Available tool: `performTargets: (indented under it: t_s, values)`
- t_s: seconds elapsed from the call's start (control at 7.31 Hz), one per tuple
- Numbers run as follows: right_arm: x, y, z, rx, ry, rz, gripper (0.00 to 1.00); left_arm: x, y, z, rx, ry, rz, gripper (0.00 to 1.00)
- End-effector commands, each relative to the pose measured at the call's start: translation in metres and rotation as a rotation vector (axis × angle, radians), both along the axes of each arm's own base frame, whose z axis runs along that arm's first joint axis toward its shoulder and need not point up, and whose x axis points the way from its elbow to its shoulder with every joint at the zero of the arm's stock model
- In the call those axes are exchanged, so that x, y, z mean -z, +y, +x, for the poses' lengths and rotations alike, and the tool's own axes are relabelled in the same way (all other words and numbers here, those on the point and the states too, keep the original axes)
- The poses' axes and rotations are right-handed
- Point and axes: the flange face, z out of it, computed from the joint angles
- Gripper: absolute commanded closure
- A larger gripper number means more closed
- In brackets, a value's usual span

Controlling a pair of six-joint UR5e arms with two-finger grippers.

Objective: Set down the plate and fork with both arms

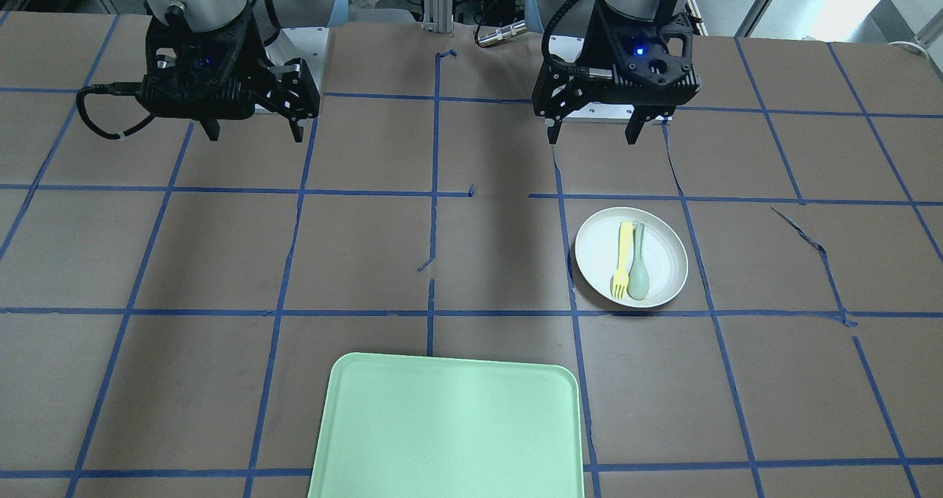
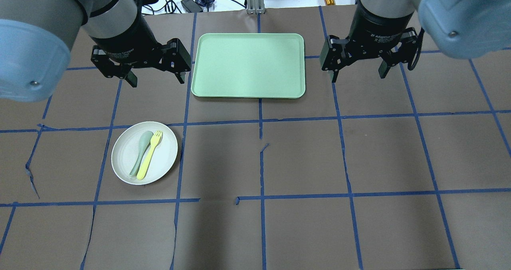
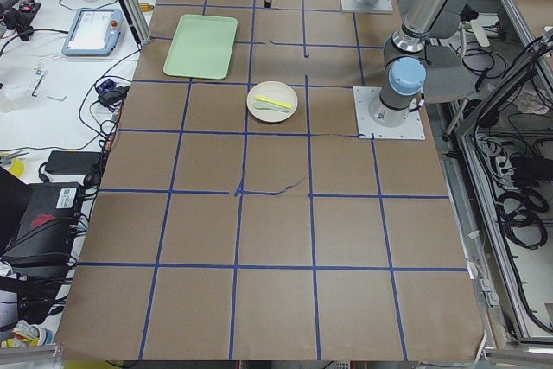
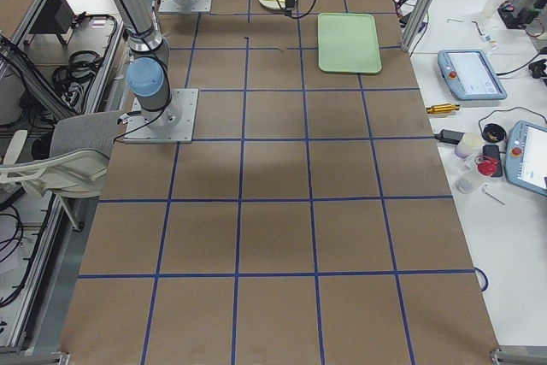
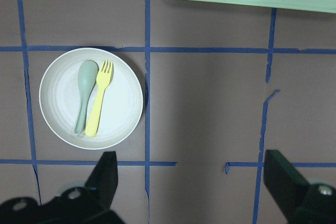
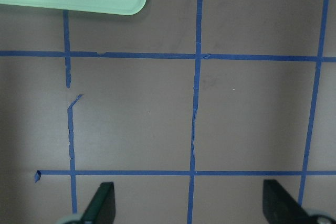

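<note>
Left gripper (image 2: 156, 80) hangs above the table with its fingers spread wide, holding nothing. Right gripper (image 2: 358, 76) is likewise spread and empty, on the right side. I see neither touching anything.

Plate (image 2: 121, 158) sits flat on the left half of the table, nearer the robot than the tray. Fork (image 2: 149, 155) lies inside the plate, tines toward the far side, handle toward the near rim. Pale grey-green spoon (image 2: 140, 152) lies just beside the fork on its left, bowl also far. The two are roughly parallel, and I can't tell whether they touch.

Light-green tray (image 2: 248, 65) rests at the far middle of the table, well apart from the plate. Brown paper table cover (image 2: 303, 158) carries a blue tape grid, torn in spots.
</note>
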Motion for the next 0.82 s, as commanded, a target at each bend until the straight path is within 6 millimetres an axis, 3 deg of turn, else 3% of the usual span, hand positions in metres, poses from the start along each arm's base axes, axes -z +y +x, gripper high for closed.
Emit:
performTargets:
  t_s: [0.0, 0.27, 0.68]
  values:
    - [-0.007, -0.002, 0.000, 0.001, 0.000, -0.014, 0.00, 0.001, -0.002, -0.001, -0.009, 0.000, 0.000, 0.00]
    - [-0.017, -0.001, -0.001, -0.002, 0.001, -0.008, 0.00, 0.005, 0.000, 0.000, -0.009, -0.001, 0.010, 0.00]
    - [-0.016, -0.006, -0.001, 0.001, 0.001, -0.005, 0.00, 0.003, 0.001, 0.000, -0.008, -0.001, 0.009, 0.00]
